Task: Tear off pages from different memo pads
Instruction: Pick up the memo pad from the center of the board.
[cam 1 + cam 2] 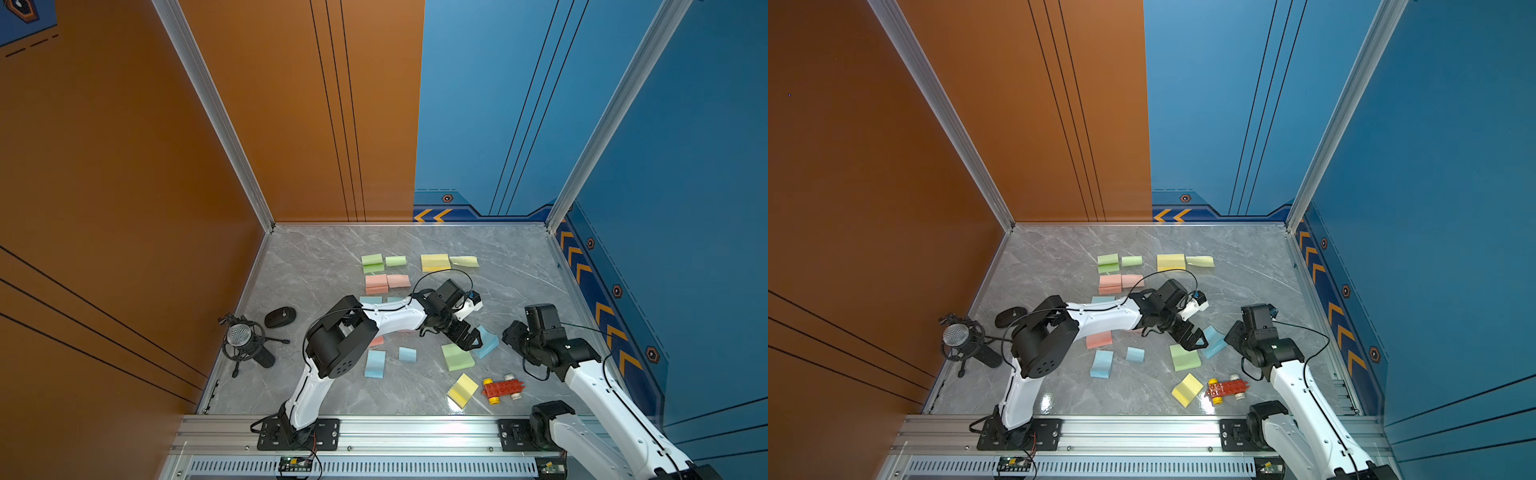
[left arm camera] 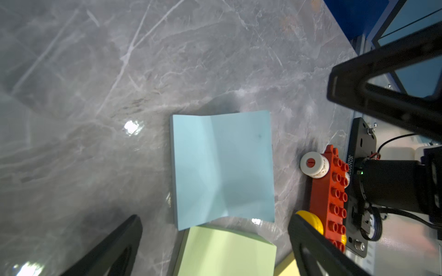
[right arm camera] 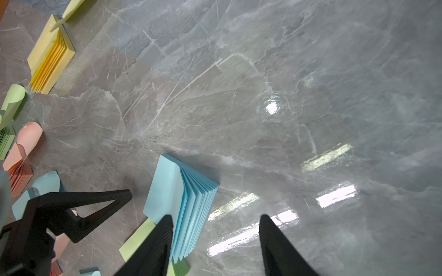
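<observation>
Pincers: the left pincer (image 1: 471,343) stands wide apart and empty, poised over the spot where the blue pad (image 2: 222,167) meets the green pad (image 1: 457,357). The right pincer (image 3: 215,218) is also parted, with nothing between its jaws and one finger at the blue pad's fanned edge.
Position: the blue pad lies on the grey table (image 1: 316,266), right of centre, between the two arms and touching the green pad. A red toy car (image 1: 503,388) sits nearer the front rail.
Loose pages: curled single sheets (image 1: 395,261) rest beside their pads towards the back.
Handling: the top sheet looks light, limp and easily creased. The block beneath is light too and likely to slide on the glossy table. One pincer should pin the block while the other pinches a free corner of the top sheet.
Orientation: the blue pad is near square, with no marked long axis. Its loose, fanned edge faces the right arm; the glued edge probably faces the left.
</observation>
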`<state>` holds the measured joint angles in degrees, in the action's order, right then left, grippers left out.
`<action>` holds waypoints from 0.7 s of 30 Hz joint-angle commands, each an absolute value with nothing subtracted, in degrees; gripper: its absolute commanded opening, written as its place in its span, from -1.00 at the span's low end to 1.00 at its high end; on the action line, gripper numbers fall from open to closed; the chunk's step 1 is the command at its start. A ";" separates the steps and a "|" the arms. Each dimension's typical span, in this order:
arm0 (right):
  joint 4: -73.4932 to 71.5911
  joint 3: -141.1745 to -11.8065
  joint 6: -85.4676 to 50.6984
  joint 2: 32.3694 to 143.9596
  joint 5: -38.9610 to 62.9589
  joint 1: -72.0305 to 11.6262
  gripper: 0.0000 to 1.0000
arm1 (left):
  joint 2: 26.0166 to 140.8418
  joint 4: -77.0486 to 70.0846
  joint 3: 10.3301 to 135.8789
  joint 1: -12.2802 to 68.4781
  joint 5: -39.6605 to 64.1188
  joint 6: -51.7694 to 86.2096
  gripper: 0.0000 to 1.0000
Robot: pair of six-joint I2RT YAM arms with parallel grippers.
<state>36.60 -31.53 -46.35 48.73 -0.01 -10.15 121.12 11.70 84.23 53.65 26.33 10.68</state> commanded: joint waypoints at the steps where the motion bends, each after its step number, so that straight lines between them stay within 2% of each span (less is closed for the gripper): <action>1: 38.80 -32.87 -44.89 48.26 0.35 -9.90 0.21 | 122.53 16.72 86.85 54.75 24.06 7.78 0.97; 21: 39.11 -31.99 -43.80 48.08 -0.24 -9.92 0.21 | 125.46 18.83 90.77 55.01 23.14 8.03 0.97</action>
